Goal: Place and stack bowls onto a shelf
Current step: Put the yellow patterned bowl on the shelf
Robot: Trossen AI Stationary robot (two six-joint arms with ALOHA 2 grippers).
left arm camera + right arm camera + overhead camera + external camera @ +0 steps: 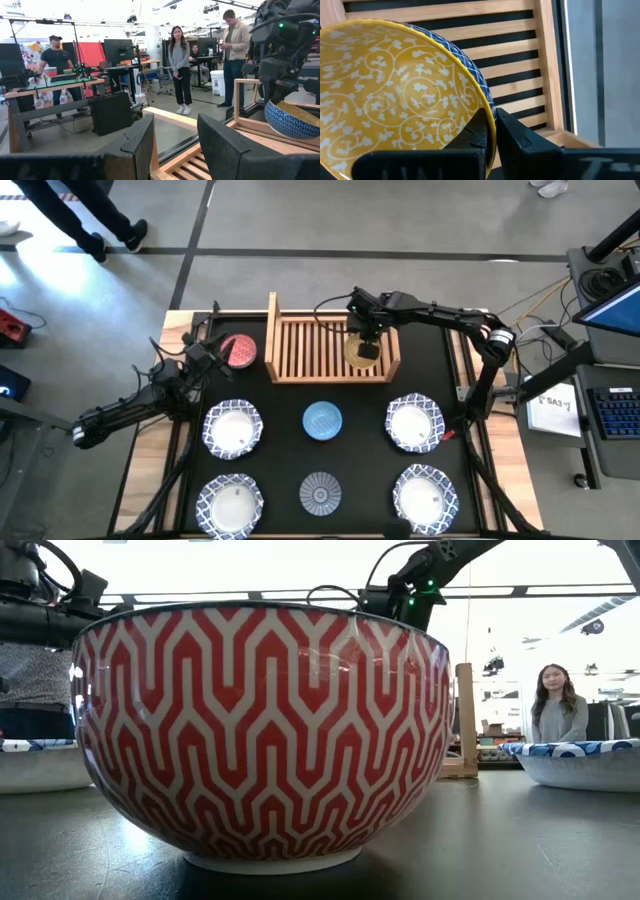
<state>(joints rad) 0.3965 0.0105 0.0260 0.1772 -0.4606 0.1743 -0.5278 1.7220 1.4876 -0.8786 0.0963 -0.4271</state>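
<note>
Clamped on the rim of the yellow bowl (395,95), the right gripper (492,131) has one finger inside the lip and one outside, pressed close together with only the bowl's wall between them. It holds the bowl over the right half of the shelf (300,345), tilted, so the good move here is to level it and lower until the foot sits flat across the slats, well inside the right side board, before letting the fingers part. Releasing while it leans would likely let it rock or slide toward the edge. Whether the base already touches the slats I cannot tell from these views.

The yellow bowl is glossy, with a white vine pattern inside and a blue lattice outside.

Farther off, the left gripper (207,358) waits with its fingers spread beside the red bowl (239,350), which stands just left of the shelf. On the table (280,470) in front, the light blue bowl (322,420) and grey-blue bowl (320,492) sit between four white bowls with blue rims (232,429).
</note>
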